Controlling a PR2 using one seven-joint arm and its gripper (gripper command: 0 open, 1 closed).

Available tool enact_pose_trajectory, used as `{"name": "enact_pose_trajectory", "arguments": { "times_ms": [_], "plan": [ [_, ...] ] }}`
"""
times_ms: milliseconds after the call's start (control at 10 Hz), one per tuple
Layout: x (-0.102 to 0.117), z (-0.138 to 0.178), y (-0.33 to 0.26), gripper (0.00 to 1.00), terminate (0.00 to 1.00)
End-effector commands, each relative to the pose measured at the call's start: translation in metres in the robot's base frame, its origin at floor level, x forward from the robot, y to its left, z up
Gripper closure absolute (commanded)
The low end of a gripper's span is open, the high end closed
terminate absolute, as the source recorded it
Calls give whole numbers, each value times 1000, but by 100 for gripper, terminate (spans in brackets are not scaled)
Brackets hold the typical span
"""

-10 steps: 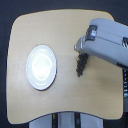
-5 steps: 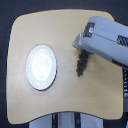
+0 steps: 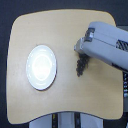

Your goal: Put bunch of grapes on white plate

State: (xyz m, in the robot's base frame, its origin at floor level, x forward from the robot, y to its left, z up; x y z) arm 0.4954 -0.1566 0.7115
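I see the grapes (image 3: 81, 65) as a dark elongated cluster on the table (image 3: 70, 95), right of center in the exterior view. Long axis runs approx vertical in the frame, tilted a bit: top end leans toward the view's right, bottom end toward the view's left. Top end disappears under the arm, so I can't tell which end has the stem; too blurry and small anyway.

The gripper (image 3: 82, 51) sits at the front of the big grey arm (image 3: 107, 42) that comes in from the view's right edge. It's directly over the top of the grapes, overlapping them in the pic. Fingers aren't resolvable from this angle, so I can't tell if it's released, clenched, or grasping the grapes. Also can't tell whether the cluster is resting on the wood or lifted slightly.

The plate (image 3: 41, 67) is on the view's left half of the table, round, glossy white w/ raised rim. Nothing on it, just bright glare across the middle. Grapes and plate are well apart, bare wood between them. Cluster's long axis is roughly parallel to the plate's near edge, not pointing at it.

Table is a light wood top w/ rounded corners, on a dark bg. Some pale robot base structure (image 3: 65, 120) shows below the table's bottom edge.
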Motion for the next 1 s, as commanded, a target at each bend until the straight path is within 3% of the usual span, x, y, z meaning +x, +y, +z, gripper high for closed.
{"name": "enact_pose_trajectory", "arguments": {
  "times_ms": [0,100,900],
  "plan": [
    [-7,-1,11,0,0],
    [-9,1,17,100,0],
    [-4,13,21,100,0]
  ]
}}
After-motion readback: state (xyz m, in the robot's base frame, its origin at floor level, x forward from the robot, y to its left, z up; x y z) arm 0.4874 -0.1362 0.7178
